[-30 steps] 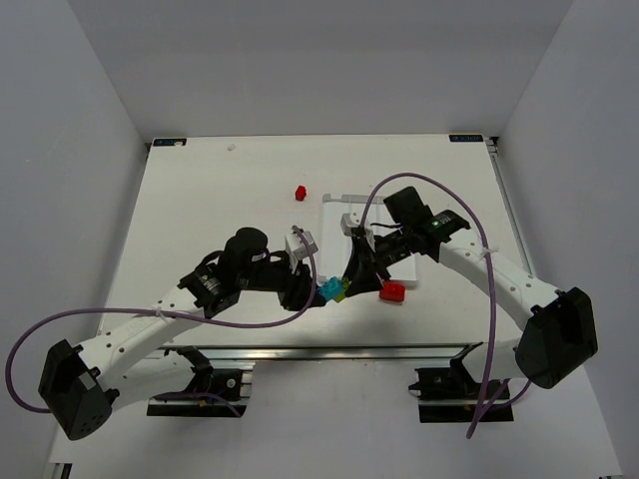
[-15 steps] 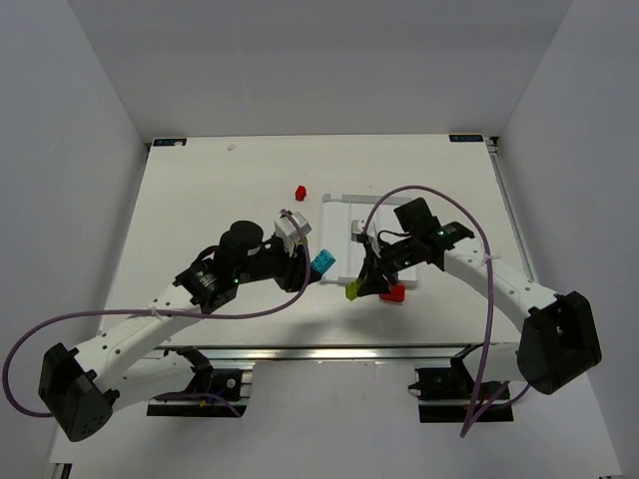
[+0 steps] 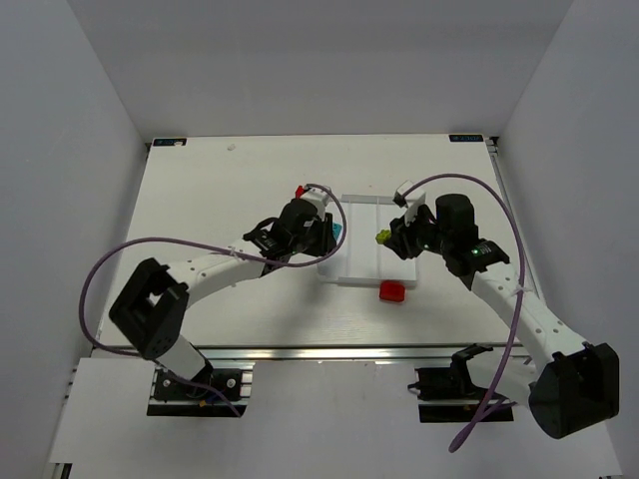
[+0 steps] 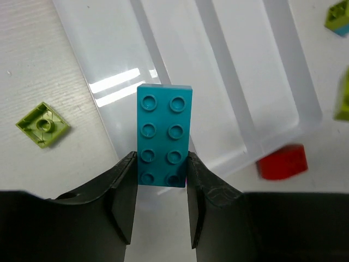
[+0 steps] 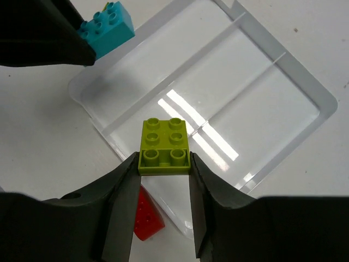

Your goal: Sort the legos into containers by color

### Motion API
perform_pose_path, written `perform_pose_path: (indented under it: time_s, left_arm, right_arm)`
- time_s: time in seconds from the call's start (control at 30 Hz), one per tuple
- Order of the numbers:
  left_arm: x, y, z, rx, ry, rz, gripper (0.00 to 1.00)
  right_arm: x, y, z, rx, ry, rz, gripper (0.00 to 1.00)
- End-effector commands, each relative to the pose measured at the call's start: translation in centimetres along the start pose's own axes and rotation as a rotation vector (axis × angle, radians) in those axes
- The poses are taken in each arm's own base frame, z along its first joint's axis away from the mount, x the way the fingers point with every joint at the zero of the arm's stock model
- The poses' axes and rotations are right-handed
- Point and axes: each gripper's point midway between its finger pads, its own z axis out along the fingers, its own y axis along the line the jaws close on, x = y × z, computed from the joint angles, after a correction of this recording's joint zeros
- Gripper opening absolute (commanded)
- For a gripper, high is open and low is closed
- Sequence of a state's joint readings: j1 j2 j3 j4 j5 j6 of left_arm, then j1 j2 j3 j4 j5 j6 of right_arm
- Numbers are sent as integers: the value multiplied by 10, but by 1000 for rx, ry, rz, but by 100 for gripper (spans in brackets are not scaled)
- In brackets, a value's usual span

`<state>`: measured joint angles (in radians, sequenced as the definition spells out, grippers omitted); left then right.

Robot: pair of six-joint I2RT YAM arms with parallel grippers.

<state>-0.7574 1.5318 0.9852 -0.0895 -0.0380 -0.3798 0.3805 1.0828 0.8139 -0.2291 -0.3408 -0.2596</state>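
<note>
Over the left side of the white tray (image 3: 364,267), the left gripper (image 3: 321,233) was clamped on a cyan brick (image 3: 334,232). It was a two-by-four stud piece, pinched across its width at the near end. The wrist view put it above the outermost long compartment on that side. It looked clear of the floor, though I could not judge its height.

- Near the tray's middle, the right gripper (image 3: 391,238) was closed on a lime brick (image 3: 381,238), at least two-by-three, studs up. I could not tell which compartment lay under it.
- Both wrist views showed the compartments bare, with nothing sorted yet.
- Loose on the table (image 3: 200,200):
  - one red brick (image 3: 391,290) just beside the tray's near edge;
  - a second red brick (image 3: 301,191) off the tray's far left corner;
  - a lime plate (image 4: 43,124), lying underside up, left of the tray in the left wrist view;
  - another lime piece with something blue (image 4: 338,16) at that view's edge, too cropped to read.

Judgement: this was the carry-and-place step for two bricks at once, each arm poised above the tray with neither brick let go.

Next move:
- Lower each brick into its own compartment, well inside the ridges, then spread the jaws.
- Put cyan and lime in different lanes and keep the third for red.
- The two grippers hung near each other over a narrow tray, so taking turns would probably be safer.
- The loose reds and lime pieces remained to be fetched.
</note>
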Motion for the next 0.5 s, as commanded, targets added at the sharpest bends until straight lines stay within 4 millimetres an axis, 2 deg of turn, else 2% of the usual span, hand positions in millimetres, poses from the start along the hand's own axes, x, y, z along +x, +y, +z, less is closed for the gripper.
perform_pose_path:
  time_s: [0.0, 0.03, 0.07, 0.1, 0.13, 0.2, 0.37, 0.47]
  left_arm:
    - [-23, 6, 19, -92, -67, -89, 0]
    - [-33, 3, 23, -97, -82, -96, 0]
    - [-23, 7, 36, -113, -46, -97, 0]
    - [-23, 7, 41, -119, -38, -100, 0]
    - [-29, 1, 44, -120, -36, -103, 5]
    - [-19, 5, 58, -146, 5, -100, 18]
    - [-17, 5, 63, -156, 34, -96, 58]
    - [-24, 4, 58, -158, 17, -92, 72]
  right_arm:
    - [-6, -14, 2, 66, -45, 52, 0]
    - [-3, -13, 2, 61, -42, 59, 0]
    - [-3, -12, 2, 53, -47, 68, 0]
    - [-3, -12, 2, 49, -49, 73, 0]
    - [-1, -12, 1, 47, -49, 77, 0]
    - [0, -13, 1, 44, -49, 81, 0]
    - [6, -13, 4, 28, -32, 79, 0]
    - [8, -13, 9, 11, -17, 88, 0]
